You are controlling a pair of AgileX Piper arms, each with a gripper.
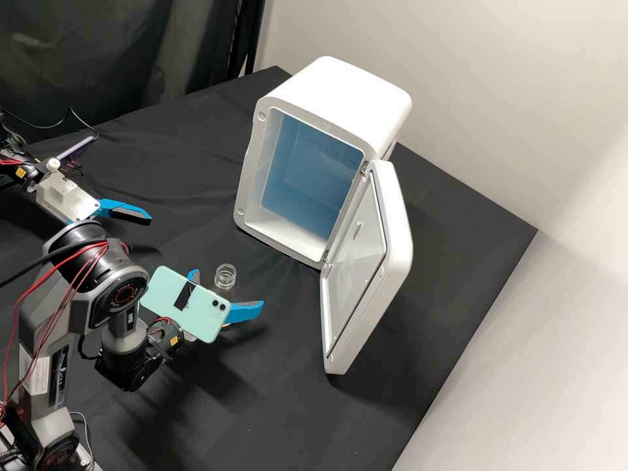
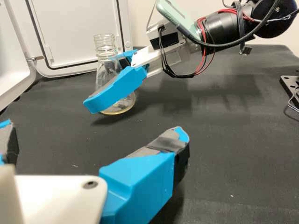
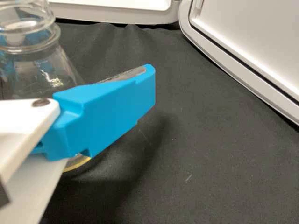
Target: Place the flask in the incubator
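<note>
right end effector (image 1: 229, 289): spread wide, blue fingers (image 1: 247, 309) straddling the flask (image 1: 225, 275), one each side, looks not yet pinching.
flask: standing on the counter (image 1: 275, 392), right between those fingers, just in front of the incubator (image 1: 340, 98).
flask axis: upright, mouth straight up, wide base down.
nearer arm: right one, easily; left end effector (image 1: 125, 210) hangs open, well apart.
incubator: open mouth faces the flask, door (image 1: 386, 261) swung aside.
next call: close level on the body, i'd say.
</note>
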